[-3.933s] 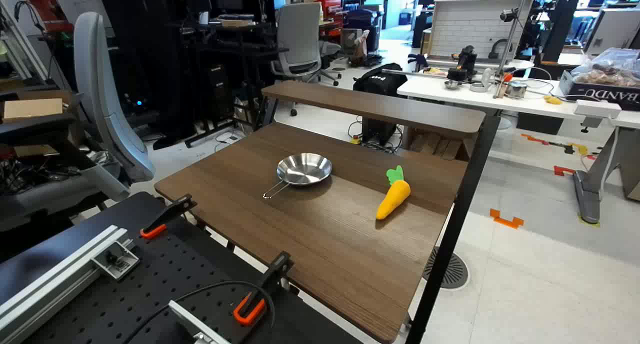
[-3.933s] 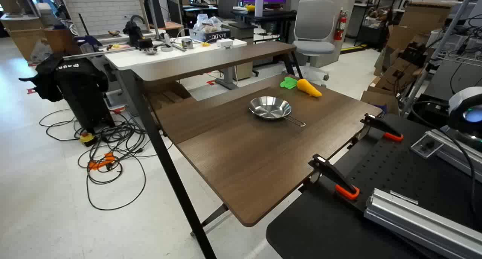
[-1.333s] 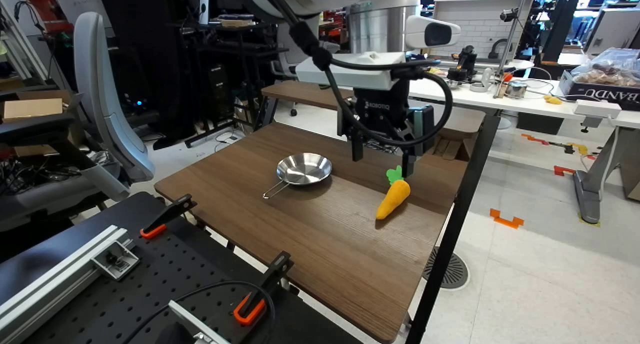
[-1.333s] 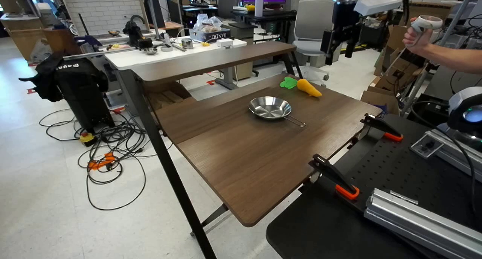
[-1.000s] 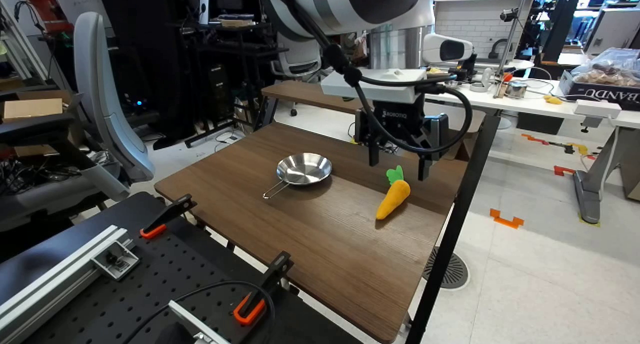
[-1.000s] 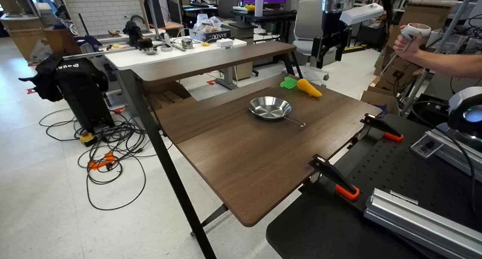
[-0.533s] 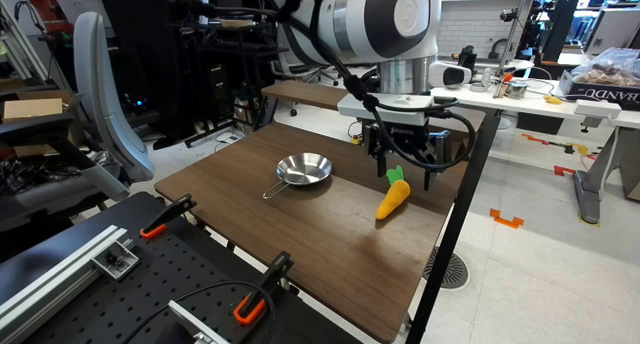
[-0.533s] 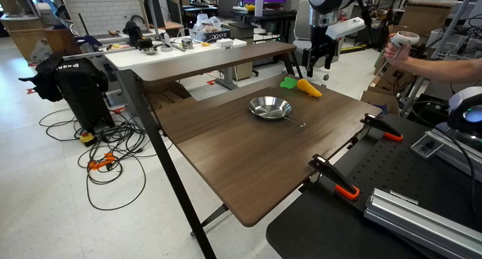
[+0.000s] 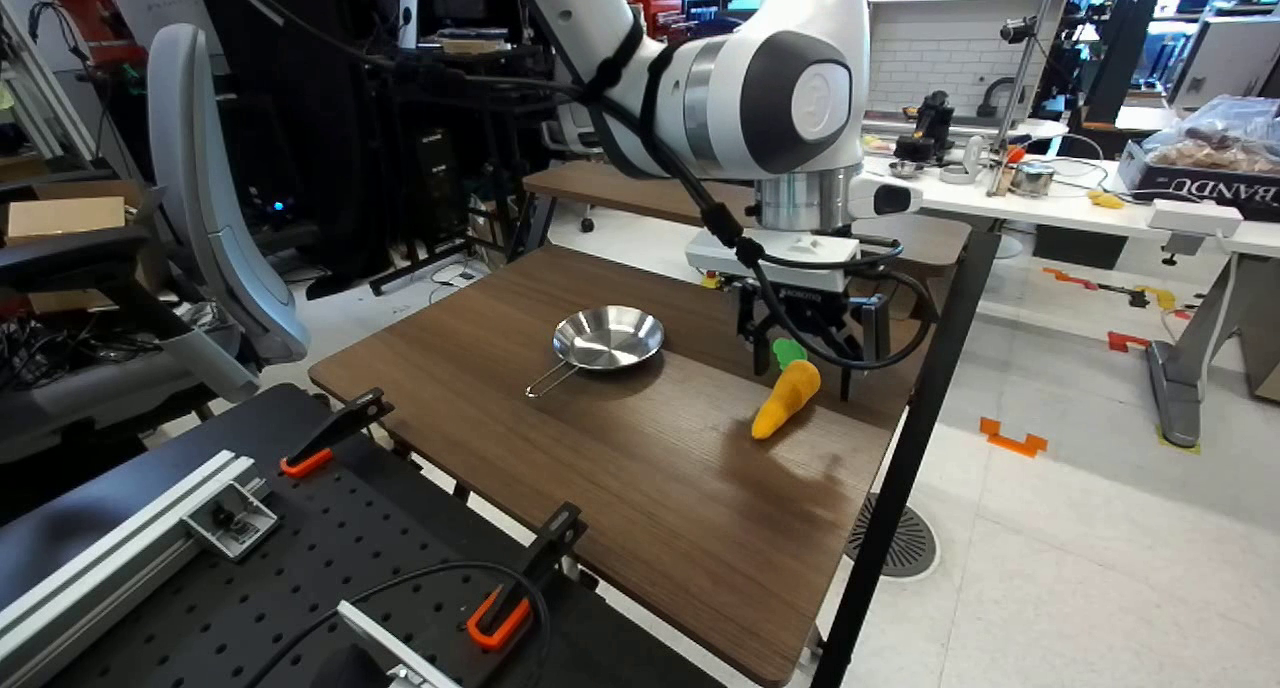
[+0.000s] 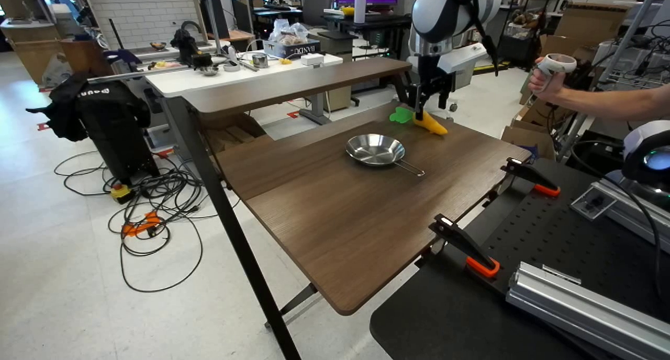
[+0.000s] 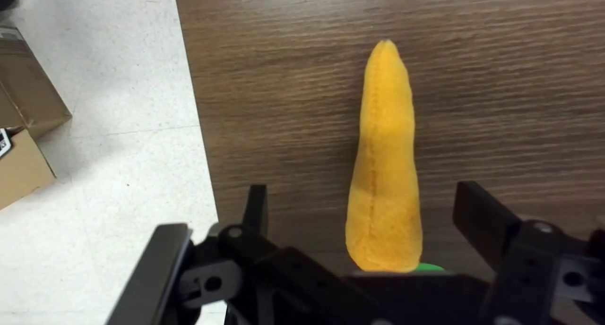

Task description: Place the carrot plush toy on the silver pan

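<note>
The carrot plush toy [image 9: 786,403] lies on the brown table. It also shows in an exterior view [image 10: 433,125], with its green top to the left. In the wrist view the carrot [image 11: 387,145] lies between the spread fingers, touching neither. Most of its green top is hidden there behind the gripper body. My gripper [image 9: 803,382] is open and low over the carrot's thick end; it also shows in an exterior view [image 10: 431,112] and in the wrist view [image 11: 361,187]. The silver pan [image 9: 608,340] is empty on the table, also seen in an exterior view [image 10: 375,149]; the wrist view lacks it.
A raised brown shelf [image 9: 600,186] spans the table's [image 9: 600,468] far side, close to the arm. Black clamps with orange ends [image 9: 525,578] hold the near edge. A person's hand with a white controller [image 10: 549,77] is at the right in an exterior view.
The arm was out of view at first, then came in above the table. The open gripper has come down until its fingers stand at the carrot's thick end. Carrot and pan have not moved.
</note>
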Robot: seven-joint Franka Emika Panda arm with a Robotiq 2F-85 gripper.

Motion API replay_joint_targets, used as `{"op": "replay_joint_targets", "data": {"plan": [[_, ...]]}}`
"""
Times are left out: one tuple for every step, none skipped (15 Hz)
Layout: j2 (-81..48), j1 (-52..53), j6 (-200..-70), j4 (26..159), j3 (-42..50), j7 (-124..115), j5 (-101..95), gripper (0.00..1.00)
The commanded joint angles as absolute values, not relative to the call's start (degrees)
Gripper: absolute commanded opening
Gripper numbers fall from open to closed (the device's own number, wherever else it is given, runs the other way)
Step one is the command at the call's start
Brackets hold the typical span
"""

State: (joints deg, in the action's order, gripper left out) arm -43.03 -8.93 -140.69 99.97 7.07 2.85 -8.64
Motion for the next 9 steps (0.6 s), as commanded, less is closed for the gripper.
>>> {"op": "replay_joint_targets", "data": {"plan": [[-46.7, -9.2, -140.6, 95.9, 6.7, 4.4, -8.1, 0.97], [-47.1, -9.2, -140.8, 95.6, 6.6, 4.6, -8.1, 0.72], [-47.6, -9.2, -141.0, 95.3, 6.6, 4.5, -8.1, 0.72], [-47.9, -9.1, -141.0, 95.0, 6.6, 4.6, -8.2, 0.70], [-48.1, -9.1, -141.0, 94.9, 6.6, 4.6, -8.2, 0.64], [-48.3, -8.9, -141.2, 94.8, 6.7, 4.5, -8.4, 0.56], [-48.4, -8.9, -141.2, 94.7, 6.7, 4.5, -8.3, 0.47], [-48.5, -8.8, -141.2, 94.7, 6.8, 4.4, -8.4, 0.40], [-48.5, -8.7, -141.2, 94.7, 6.8, 4.3, -8.4, 0.31]]}}
